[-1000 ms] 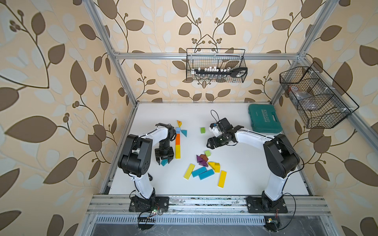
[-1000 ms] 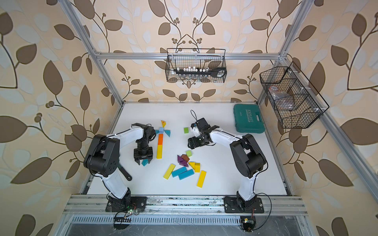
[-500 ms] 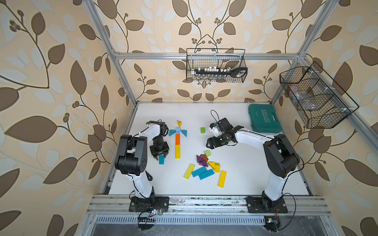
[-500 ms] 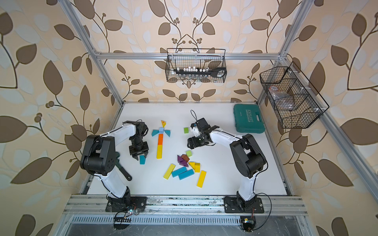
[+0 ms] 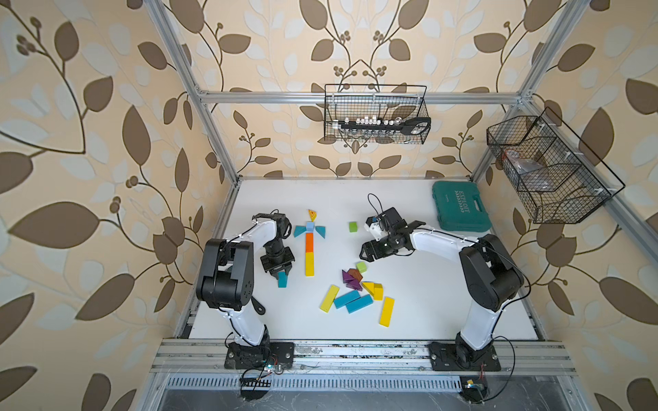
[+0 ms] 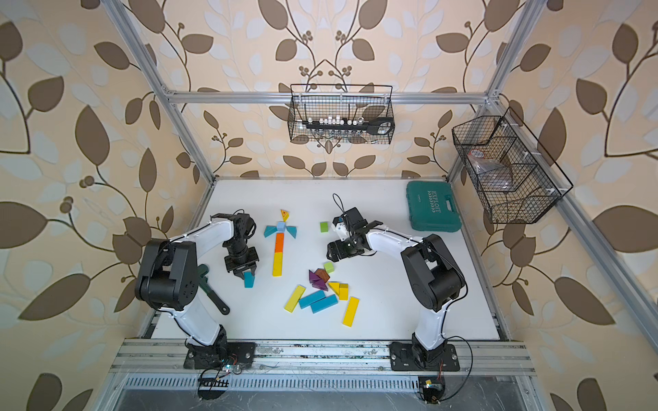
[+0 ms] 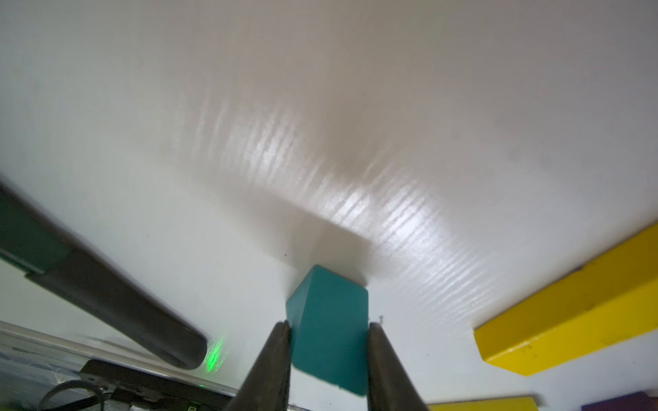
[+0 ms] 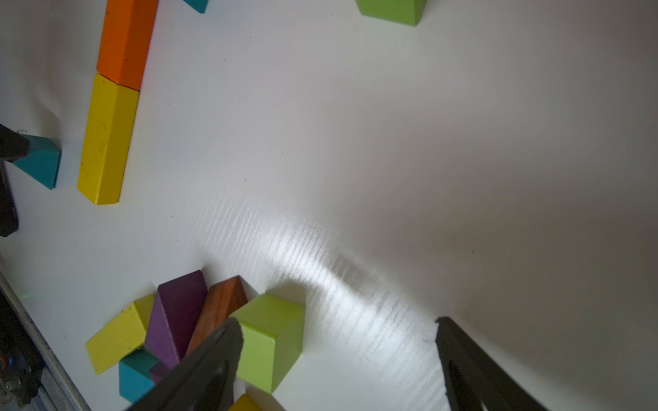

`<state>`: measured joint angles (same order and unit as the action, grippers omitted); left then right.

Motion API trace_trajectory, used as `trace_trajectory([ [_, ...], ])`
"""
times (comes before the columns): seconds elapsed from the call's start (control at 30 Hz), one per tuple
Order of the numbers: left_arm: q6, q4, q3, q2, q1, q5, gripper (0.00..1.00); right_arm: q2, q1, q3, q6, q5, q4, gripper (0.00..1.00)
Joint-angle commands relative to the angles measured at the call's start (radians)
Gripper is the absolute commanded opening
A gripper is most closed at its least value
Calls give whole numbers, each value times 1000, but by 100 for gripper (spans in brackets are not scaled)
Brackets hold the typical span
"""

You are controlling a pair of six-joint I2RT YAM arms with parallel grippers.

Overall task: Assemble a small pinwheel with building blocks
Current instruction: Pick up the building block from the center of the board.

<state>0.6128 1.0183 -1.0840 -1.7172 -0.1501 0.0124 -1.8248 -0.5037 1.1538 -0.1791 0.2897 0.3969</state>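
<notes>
Clamping one teal wedge (image 7: 327, 338): left jaws. Right jaws wide, empty; two green cubes (image 8: 270, 338) loose.

Bars (image 5: 309, 254) lie between one wedge (image 5: 282, 280) and the block pile (image 5: 356, 291); the case (image 5: 459, 210) sits behind, maybe against the wall (image 5: 302, 160).

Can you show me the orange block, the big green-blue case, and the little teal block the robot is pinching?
orange bar (image 5: 309, 243): a top view, middle of its top face.
teal tool case (image 5: 461, 209): a top view, middle of its lid.
teal wedge (image 7: 329, 338): left wrist view, middle of its facing side.
</notes>
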Motion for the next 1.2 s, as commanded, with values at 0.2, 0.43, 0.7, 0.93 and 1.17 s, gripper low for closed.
trace_trajectory([
  [0.2, 48, -16, 71, 208, 7, 116, 8, 114, -68, -46, 42, 15, -84, 87],
  [0.43, 148, -263, 93, 447, 6, 376, 0, 198, -169, -70, 105, 37, -185, 86],
  [0.7, 235, -510, 72, 393, -41, 559, 0, 182, -280, -6, 167, 76, -231, 84],
  [0.93, 241, -579, 52, 331, -99, 628, 0, 105, -291, 82, 182, 85, -241, 79],
  [1.17, 221, -588, 37, 302, -128, 668, 0, 36, -290, 163, 220, 52, -230, 73],
])
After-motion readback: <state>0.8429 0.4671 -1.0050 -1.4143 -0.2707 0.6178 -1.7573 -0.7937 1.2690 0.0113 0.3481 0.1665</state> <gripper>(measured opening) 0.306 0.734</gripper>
